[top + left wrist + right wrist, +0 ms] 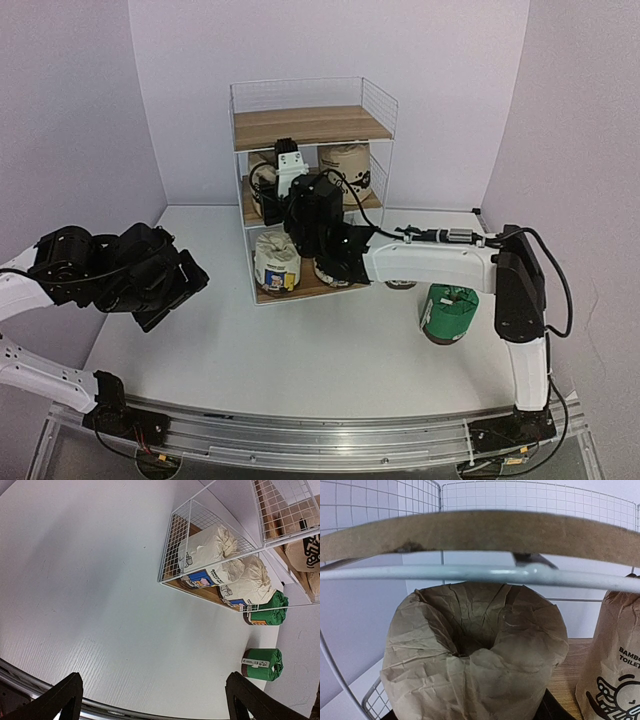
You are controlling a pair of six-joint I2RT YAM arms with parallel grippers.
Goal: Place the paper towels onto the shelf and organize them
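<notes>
1. Pale lilac walls [80, 100], white table [250, 350], and the shelf [300, 83] standing mid-table toward the far edge.
2. Bottom board: both white rolls [210, 555] are in, side by side. That part looks done.
3. Middle board: one beige roll [346, 160] stands at the right end. The right gripper [280, 180] reaches in at the left end with the other beige roll [475, 655] clamped between its fingers. In the wrist view the roll fills the whole gap. I can't tell if its base touches the board yet.
4. Top board [310, 125]: nothing on it.
5. Both green rolls [263, 663] are down on the table. One is just beside the shelf's front right corner, half hidden under the right arm. The other sits nearer the table's right edge.
6. The left gripper [155, 700] hovers over the table's left side, fingers spread wide, holding nothing.
7. My read: three rolls shelved, a fourth going in, two greens left. The bare top board seems the obvious spot for them, so we're a bit past halfway.
</notes>
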